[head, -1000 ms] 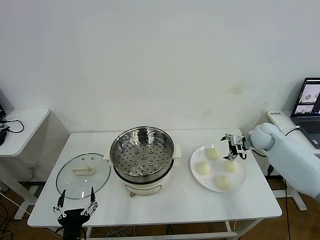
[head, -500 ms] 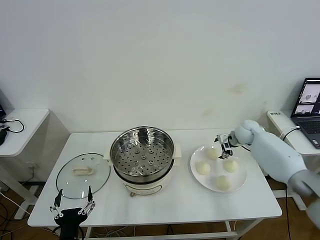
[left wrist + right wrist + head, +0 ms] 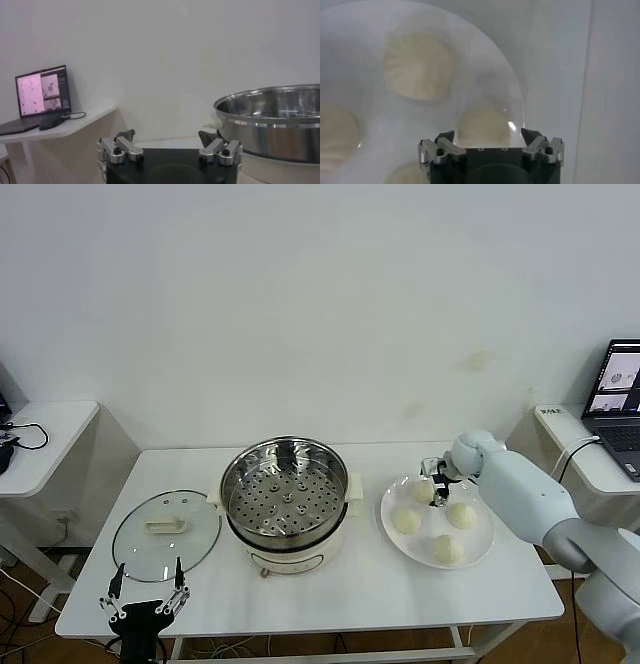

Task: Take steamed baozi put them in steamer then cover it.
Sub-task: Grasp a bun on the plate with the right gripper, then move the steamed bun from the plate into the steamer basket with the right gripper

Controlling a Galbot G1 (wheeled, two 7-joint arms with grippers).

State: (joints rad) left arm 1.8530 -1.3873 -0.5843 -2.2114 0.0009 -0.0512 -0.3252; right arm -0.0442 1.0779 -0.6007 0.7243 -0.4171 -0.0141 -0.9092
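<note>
Four cream-white baozi lie on a white plate [image 3: 478, 556]: the far one [image 3: 420, 491], the left one [image 3: 406, 521], the right one [image 3: 462, 515] and the near one [image 3: 447, 550]. My right gripper [image 3: 438, 486] hangs open just over the plate beside the far baozi. In the right wrist view its open jaws [image 3: 487, 135] straddle one baozi [image 3: 484, 127], with nothing held. The steel steamer [image 3: 286, 492] stands open at the table's middle, its tray bare. The glass cover [image 3: 166, 530] lies flat to its left. My left gripper [image 3: 146, 601] is open and idle at the front left edge.
The white table [image 3: 360, 589] ends just behind the steamer at a white wall. A laptop [image 3: 622, 389] stands on a side desk at the right, and a small side table [image 3: 40, 434] stands at the left. The steamer [image 3: 272, 120] is close to the left gripper [image 3: 170, 142].
My right arm has swung left from the plate's right side to over its far part, beside the far baozi. The left gripper has hardly shifted.
</note>
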